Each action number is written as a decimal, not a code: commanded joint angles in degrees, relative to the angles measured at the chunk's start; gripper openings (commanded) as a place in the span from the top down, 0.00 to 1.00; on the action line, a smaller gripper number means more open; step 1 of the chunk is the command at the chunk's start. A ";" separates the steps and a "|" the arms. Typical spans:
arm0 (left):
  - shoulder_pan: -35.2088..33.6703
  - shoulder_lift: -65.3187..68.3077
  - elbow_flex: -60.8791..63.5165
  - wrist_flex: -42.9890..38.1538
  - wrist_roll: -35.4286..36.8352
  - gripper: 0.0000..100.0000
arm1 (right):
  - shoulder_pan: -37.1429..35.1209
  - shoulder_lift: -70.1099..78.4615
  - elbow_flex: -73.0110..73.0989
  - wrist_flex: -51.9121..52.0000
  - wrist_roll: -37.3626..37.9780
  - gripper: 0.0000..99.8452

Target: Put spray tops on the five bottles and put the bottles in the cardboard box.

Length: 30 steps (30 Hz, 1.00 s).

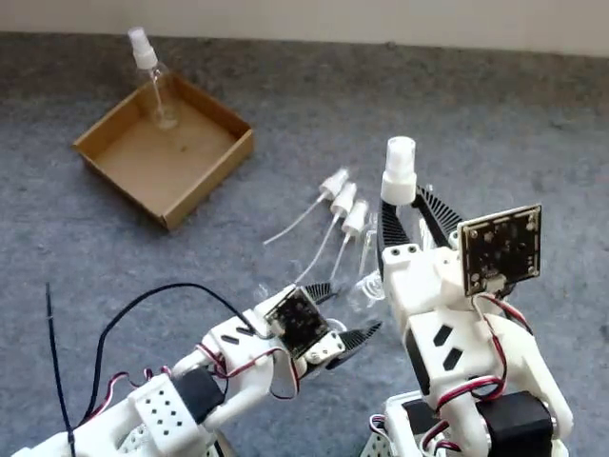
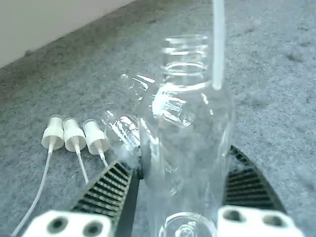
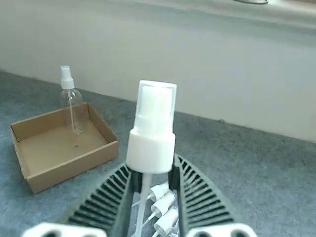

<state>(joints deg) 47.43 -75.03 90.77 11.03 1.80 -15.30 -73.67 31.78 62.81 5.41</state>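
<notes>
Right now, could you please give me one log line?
left fingers grip open bottle | right fingers grip spray top | cardboard box holds capped bottle

No readable text, label or number anywhere.

left claw [image 2: 181, 165] clamped on clear bottle [image 2: 185, 143] | dip tube [image 2: 217, 44] by its neck | three spray tops [image 2: 74, 134] on carpet [image 2: 276, 74]

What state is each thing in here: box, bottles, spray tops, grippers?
Box: open-topped.
Boxed bottle: upright in box, top on.
Left gripper: shut on held bottle.
Held bottle: no top.
Right gripper: shut on held top.
Held top: upright, off any bottle.
Loose tops: three, lying down.
</notes>
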 commanded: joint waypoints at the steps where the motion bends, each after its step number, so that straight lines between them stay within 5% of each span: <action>1: 1.27 -13.85 4.88 1.93 0.44 0.93 | 1.10 -0.48 -0.40 -3.47 -0.26 0.95; 9: 0.84 -29.67 6.29 15.03 0.53 0.93 | 1.10 -0.75 -0.66 -3.38 -0.44 0.95; 30: 0.92 -28.88 6.29 17.41 0.62 0.93 | 0.75 -0.84 -4.09 -10.51 -0.62 0.95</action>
<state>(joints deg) 48.04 -103.25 96.04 28.26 1.89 -15.38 -74.02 32.04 54.02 5.41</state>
